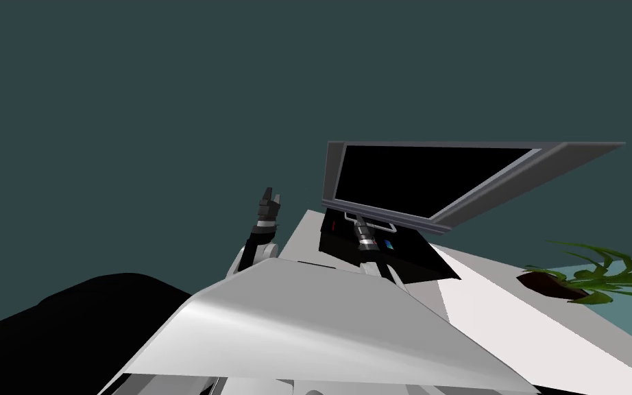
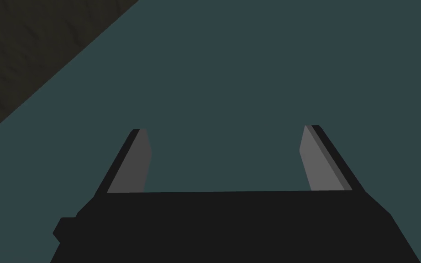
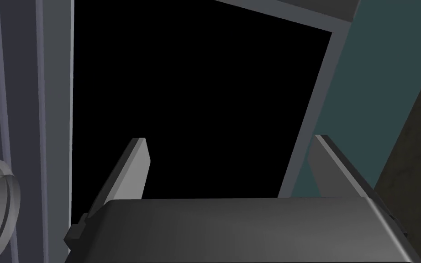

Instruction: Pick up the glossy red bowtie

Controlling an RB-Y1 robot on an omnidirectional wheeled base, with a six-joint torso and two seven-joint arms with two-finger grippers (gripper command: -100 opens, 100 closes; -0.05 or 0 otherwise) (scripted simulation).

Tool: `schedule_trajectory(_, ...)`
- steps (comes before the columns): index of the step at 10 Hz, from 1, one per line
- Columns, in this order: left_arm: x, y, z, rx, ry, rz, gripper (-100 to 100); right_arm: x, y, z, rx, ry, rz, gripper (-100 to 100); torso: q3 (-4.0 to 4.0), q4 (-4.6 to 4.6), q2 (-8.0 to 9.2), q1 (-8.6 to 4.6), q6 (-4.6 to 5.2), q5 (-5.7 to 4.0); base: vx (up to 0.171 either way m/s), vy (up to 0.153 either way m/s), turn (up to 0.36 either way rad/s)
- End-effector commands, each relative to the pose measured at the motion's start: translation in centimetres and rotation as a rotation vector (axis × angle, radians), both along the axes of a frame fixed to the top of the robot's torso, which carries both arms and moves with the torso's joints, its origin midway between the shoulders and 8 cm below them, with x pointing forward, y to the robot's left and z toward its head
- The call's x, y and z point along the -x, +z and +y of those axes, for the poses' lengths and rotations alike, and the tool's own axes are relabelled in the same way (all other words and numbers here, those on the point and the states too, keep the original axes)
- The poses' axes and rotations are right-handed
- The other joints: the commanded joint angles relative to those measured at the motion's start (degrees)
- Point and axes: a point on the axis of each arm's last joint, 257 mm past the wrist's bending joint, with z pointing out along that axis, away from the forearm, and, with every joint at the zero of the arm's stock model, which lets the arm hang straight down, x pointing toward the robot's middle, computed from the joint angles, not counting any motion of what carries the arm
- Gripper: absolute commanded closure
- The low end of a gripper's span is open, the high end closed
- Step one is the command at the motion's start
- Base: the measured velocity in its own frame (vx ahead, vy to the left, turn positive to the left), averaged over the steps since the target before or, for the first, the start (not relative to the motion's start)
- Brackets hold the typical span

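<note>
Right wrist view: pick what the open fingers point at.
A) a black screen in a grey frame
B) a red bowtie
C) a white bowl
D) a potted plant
A: past the right gripper, whose fingers stand open, there is a black screen bordered by a grey frame.

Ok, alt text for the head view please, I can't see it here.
A black screen in a grey frame stands on a white tabletop against a teal wall, with the right gripper under its lower edge. The left gripper points up left of the tabletop, and a green plant sits far right.
</note>
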Motion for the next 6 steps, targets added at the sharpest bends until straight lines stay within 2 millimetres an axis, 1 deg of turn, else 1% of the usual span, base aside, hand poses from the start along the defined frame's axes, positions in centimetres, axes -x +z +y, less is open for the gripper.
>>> schedule_trajectory(1, 0.0, 0.0, 0.0, 0.000, 0.000, 0.000, 0, -0.3, -3.0, 0.2, 0.037, 0.016, 0.070, -100, 0.00, 0.00, 0.00, 0.00, 0.00, 0.00, -0.007, 0.027, 0.176)
schedule_trajectory(2, 0.0, 0.0, 0.0, 0.000, 0.000, 0.000, 0, -0.2, -4.0, 0.0, 0.039, 0.012, 0.091, -100, 0.00, 0.00, 0.00, 0.02, 0.01, 0.00, -0.004, 0.021, 0.043)
schedule_trajectory(3, 0.0, 0.0, 0.0, 0.000, 0.000, 0.000, 0, -0.5, -6.2, 0.1, 0.067, 0.022, 0.143, -100, 0.00, 0.00, 0.00, 0.01, 0.03, 0.00, 0.002, 0.026, 0.109)
schedule_trajectory(4, 0.0, 0.0, 0.0, 0.000, 0.000, 0.000, 0, -0.8, -7.9, 0.3, 0.096, 0.034, 0.186, -100, -0.01, -0.01, -0.02, 0.03, 0.01, 0.00, 0.015, 0.035, 0.173)
schedule_trajectory(5, 0.0, 0.0, 0.0, 0.000, 0.000, 0.000, 0, -0.6, -9.0, 0.1, 0.099, 0.030, 0.207, -100, -0.03, -0.01, -0.06, 0.05, 0.01, 0.01, 0.012, 0.026, 0.067)
schedule_trajectory(6, 0.0, 0.0, 0.0, 0.000, 0.000, 0.000, 0, -0.8, -10.4, 0.3, 0.129, 0.043, 0.245, -100, -0.03, -0.02, -0.06, 0.03, 0.03, 0.01, 0.014, 0.031, 0.121)
